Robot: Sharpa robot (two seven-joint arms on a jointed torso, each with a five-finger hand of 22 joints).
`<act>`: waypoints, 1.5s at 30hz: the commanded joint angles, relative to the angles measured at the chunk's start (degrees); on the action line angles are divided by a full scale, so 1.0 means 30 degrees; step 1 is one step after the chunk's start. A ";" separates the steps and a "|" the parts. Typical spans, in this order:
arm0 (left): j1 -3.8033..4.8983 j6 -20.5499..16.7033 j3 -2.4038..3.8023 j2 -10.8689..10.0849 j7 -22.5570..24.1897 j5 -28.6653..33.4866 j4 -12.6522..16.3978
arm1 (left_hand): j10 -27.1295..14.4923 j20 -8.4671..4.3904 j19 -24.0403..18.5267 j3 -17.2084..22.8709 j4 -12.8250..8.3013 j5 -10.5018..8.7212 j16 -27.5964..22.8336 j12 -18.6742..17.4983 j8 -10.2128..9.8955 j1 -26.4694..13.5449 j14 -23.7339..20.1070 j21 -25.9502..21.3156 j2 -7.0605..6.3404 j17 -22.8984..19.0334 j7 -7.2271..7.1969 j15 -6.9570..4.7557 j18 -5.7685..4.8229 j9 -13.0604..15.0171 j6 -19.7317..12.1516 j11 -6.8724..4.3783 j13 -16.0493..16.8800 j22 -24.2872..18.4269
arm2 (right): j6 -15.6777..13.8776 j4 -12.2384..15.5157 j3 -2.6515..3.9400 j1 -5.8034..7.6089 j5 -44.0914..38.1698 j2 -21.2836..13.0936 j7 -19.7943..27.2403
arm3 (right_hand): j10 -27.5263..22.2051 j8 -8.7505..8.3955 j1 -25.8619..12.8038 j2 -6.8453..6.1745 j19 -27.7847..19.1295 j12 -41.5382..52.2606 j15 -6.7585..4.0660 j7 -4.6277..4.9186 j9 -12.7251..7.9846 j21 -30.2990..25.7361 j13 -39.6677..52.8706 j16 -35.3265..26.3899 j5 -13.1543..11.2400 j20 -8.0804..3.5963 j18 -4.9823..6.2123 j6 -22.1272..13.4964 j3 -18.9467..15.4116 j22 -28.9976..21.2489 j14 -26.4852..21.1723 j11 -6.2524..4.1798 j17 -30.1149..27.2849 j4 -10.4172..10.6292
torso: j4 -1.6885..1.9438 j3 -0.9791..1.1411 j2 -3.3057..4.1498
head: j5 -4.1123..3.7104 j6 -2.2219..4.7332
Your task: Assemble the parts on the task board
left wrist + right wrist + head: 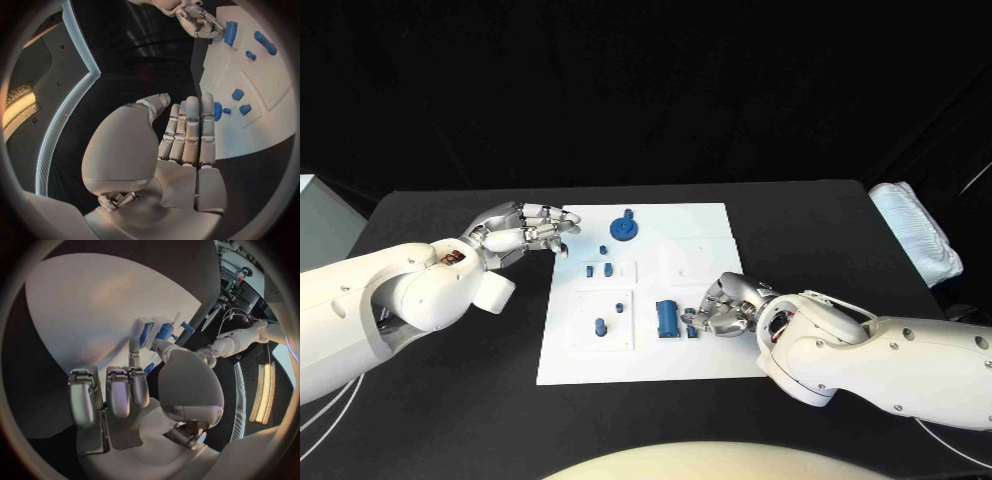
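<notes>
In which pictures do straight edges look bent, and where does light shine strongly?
Head view: the white board keeps straight edges under even light. Left wrist view: the board edge curves. Right wrist view: the board bulges round, and a bright lamp strip glows.

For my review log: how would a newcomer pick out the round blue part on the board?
Start at the white task board mid-table. Along its far edge, near the left hand, lies the round blue part. It alone is disc-shaped; the other parts are small pegs or a block.
</notes>
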 commanded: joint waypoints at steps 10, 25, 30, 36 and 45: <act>0.0003 0.0242 0.0011 0.0075 0.0079 -0.0054 -0.0049 | -0.0045 -0.0013 0.0117 0.0052 0.0113 0.0043 -0.0064 -0.0094 0.0078 -0.0014 0.0060 -0.0063 0.0198 0.0017 0.0071 0.0086 0.0258 -0.0027 -0.0068 -0.0051 -0.0027 -0.0016 | 0.0398 -0.0528 -0.0004 -0.0019 -0.0520 -0.0193 0.0637 | 0.1732 0.0032 0.3526 -0.0133 0.1997 -0.0049 -0.0143 -0.0147 -0.0225 0.0115 0.4645 0.0082 -0.2748 -0.0123 -0.0275 -0.0086 0.0809 0.5017 0.1990 -0.0224 0.5033 -0.1972 | -0.0018 0.0004 -0.0009 | -0.0042 0.0069; 0.0001 0.0229 0.0009 0.0121 0.0105 -0.0055 -0.0098 | -0.0038 -0.0015 0.0131 0.0053 0.0132 0.0047 -0.0068 -0.0091 0.0090 -0.0003 0.0060 -0.0091 0.0205 0.0024 0.0061 0.0079 0.0260 -0.0032 -0.0073 -0.0060 -0.0032 -0.0036 | -0.0830 -0.0437 -0.0002 -0.0013 -0.0386 -0.0391 0.1591 | 0.1669 -0.0083 0.3112 -0.0535 0.1997 -0.0259 -0.0078 -0.0025 -0.0418 0.0115 0.4575 0.0082 -0.2374 -0.0096 -0.0275 -0.0074 0.0565 0.5017 0.1990 -0.0130 0.5033 -0.1718 | -0.0006 0.0001 -0.0012 | -0.0080 0.0093; 0.0001 0.0222 0.0003 0.0139 0.0119 -0.0053 -0.0127 | -0.0038 -0.0015 0.0131 0.0053 0.0132 0.0047 -0.0068 -0.0091 0.0090 -0.0003 0.0060 -0.0091 0.0205 0.0024 0.0061 0.0079 0.0260 -0.0032 -0.0073 -0.0060 -0.0032 -0.0036 | -0.2052 -0.0159 0.0003 0.0041 0.0653 -0.0733 0.3722 | 0.1475 -0.0194 0.2997 -0.0699 0.1997 -0.0840 0.0025 0.0124 -0.0526 0.0115 0.4370 0.0061 -0.2259 -0.0012 -0.0275 -0.0320 -0.0424 0.5017 0.1979 0.0001 0.4989 -0.1308 | -0.0023 -0.0002 -0.0024 | -0.0091 0.0136; -0.0001 0.0221 -0.0009 0.0175 0.0144 -0.0051 -0.0184 | -0.0038 -0.0015 0.0131 0.0053 0.0132 0.0047 -0.0068 -0.0091 0.0090 -0.0003 0.0060 -0.0091 0.0205 0.0024 0.0061 0.0079 0.0260 -0.0032 -0.0073 -0.0060 -0.0032 -0.0036 | -0.1945 0.0203 0.0012 0.0098 0.0439 -0.0819 0.5718 | 0.1482 0.0205 0.4160 -0.0689 0.1997 -0.0701 0.0059 0.0107 -0.0308 0.0115 0.4431 0.0080 -0.2513 0.0053 -0.0275 -0.0373 -0.1700 0.5017 0.1989 0.0014 0.5029 -0.1341 | -0.0020 0.0013 -0.0009 | -0.0099 0.0185; -0.0003 0.0240 -0.0025 0.0206 0.0165 -0.0050 -0.0201 | -0.0038 -0.0015 0.0131 0.0053 0.0132 0.0047 -0.0068 -0.0091 0.0090 -0.0003 0.0060 -0.0091 0.0205 0.0024 0.0061 0.0079 0.0260 -0.0032 -0.0073 -0.0060 -0.0032 -0.0036 | -0.0096 -0.0060 0.0004 0.0046 -0.1807 0.0046 0.5378 | 0.1794 0.1061 0.5363 -0.0485 0.1997 0.0256 -0.0088 -0.0120 0.0294 0.0115 0.4774 0.0082 -0.3396 -0.0058 -0.0275 -0.0222 -0.3215 0.5017 0.1990 -0.0173 0.5033 -0.1013 | 0.0032 0.0002 0.0024 | -0.0079 0.0180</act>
